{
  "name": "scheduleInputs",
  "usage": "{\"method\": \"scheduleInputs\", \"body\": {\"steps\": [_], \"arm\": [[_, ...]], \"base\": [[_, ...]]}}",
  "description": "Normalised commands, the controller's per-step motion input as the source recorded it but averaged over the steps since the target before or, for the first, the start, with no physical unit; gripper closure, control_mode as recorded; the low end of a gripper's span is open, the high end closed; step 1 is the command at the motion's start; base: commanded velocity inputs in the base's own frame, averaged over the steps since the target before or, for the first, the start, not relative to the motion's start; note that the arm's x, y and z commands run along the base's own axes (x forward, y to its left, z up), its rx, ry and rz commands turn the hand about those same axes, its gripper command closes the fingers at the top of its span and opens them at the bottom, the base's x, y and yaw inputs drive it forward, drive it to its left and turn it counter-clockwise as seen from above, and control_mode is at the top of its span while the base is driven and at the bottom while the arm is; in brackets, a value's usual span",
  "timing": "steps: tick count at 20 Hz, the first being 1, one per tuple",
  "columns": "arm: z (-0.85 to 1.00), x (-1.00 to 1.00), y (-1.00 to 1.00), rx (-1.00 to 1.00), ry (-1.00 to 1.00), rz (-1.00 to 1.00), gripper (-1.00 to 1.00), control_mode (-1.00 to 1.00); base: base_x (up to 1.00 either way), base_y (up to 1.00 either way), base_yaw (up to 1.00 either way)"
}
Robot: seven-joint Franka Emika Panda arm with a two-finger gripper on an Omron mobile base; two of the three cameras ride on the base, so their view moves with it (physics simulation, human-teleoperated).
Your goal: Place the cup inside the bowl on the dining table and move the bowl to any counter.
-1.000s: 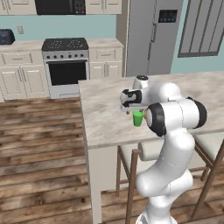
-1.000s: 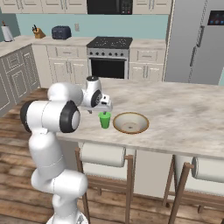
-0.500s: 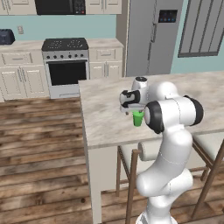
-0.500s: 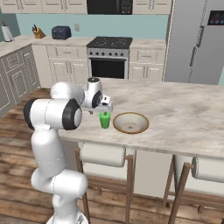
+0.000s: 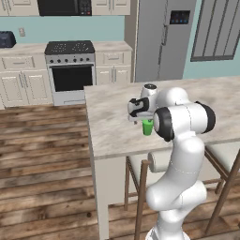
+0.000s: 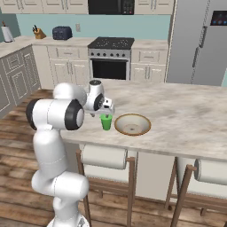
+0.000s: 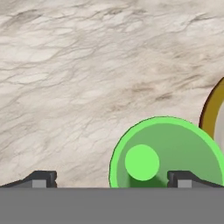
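Note:
The green cup (image 6: 106, 122) stands upright on the dining table (image 6: 186, 111), just left of the tan-rimmed bowl (image 6: 132, 124), close to it but apart. My gripper (image 6: 105, 112) hangs above and a little to one side of the cup, pointing down. In the hand view I look into the cup (image 7: 166, 153) from above, and it lies off to the right of the gripper (image 7: 111, 180). The fingertips (image 7: 43, 178) are spread wide, and the right one overlaps the cup's mouth. The bowl's rim (image 7: 212, 109) shows at the right edge. In the left base view my arm covers the bowl, and the cup (image 5: 147, 126) peeks out below the gripper (image 5: 140, 117).
Wooden stools (image 6: 104, 157) stand along the table's near side. The stove (image 6: 111, 57) and its cream cabinets line the far wall, with a toaster (image 6: 62, 32) on that counter. The grey fridge (image 6: 199, 40) is at the back right. Wood floor lies to the table's left.
The arm has shifted only slightly above the cup. The cup and bowl stay where they were.

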Motion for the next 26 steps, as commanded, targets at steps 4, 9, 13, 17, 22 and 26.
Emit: {"method": "scheduleInputs", "body": {"steps": [4, 9, 13, 17, 22, 26], "arm": [[-0.06, 0.09, 0.0, 0.0, 0.0, 0.0, -1.0, -1.0], [-0.04, 0.1, 0.0, 0.0, 0.0, 0.0, -1.0, -1.0], [-0.07, 0.09, 0.0, 0.0, 0.0, 0.0, -1.0, -1.0], [-0.13, 0.09, 0.0, 0.0, 0.0, 0.0, -1.0, -1.0], [-0.16, 0.05, -0.02, 0.0, 0.0, 0.0, -1.0, -1.0], [-0.13, 0.02, -0.01, 0.0, 0.0, 0.0, -1.0, -1.0]], "base": [[0.0, 0.0, 0.0], [0.0, 0.0, 0.0], [0.0, 0.0, 0.0], [0.0, 0.0, 0.0], [0.0, 0.0, 0.0], [0.0, 0.0, 0.0]]}}
